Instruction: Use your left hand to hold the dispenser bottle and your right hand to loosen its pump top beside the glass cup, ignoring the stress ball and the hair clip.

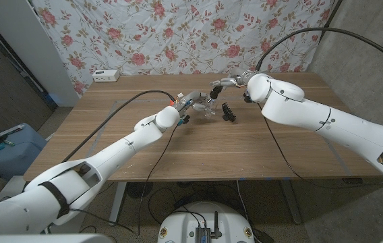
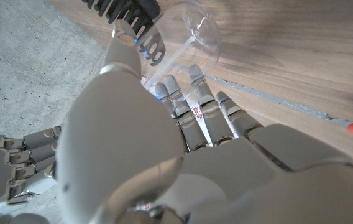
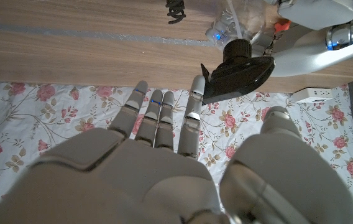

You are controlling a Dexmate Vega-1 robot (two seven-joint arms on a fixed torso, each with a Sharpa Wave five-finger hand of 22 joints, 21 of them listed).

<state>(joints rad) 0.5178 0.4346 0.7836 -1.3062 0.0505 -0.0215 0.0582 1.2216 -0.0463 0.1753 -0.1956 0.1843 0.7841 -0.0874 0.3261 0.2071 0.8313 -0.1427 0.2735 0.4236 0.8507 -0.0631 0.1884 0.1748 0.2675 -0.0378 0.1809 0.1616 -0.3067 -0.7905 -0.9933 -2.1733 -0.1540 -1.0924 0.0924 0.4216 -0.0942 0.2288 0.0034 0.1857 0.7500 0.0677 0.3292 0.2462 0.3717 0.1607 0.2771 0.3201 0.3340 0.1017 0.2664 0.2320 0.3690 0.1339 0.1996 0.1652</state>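
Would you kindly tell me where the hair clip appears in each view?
Head view: hair clip mid-table, just right of the dispenser bottle.
Left wrist view: hair clip just beyond the bottle.
Right wrist view: hair clip on the wood near the bottle.
Shared landmark: the clear bottle.

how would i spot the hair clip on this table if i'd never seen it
Look at the far middle of the wooden table, where the two hands meet. Just to the robot's right of the clear dispenser bottle lies the hair clip, the only small black toothed thing on the wood.
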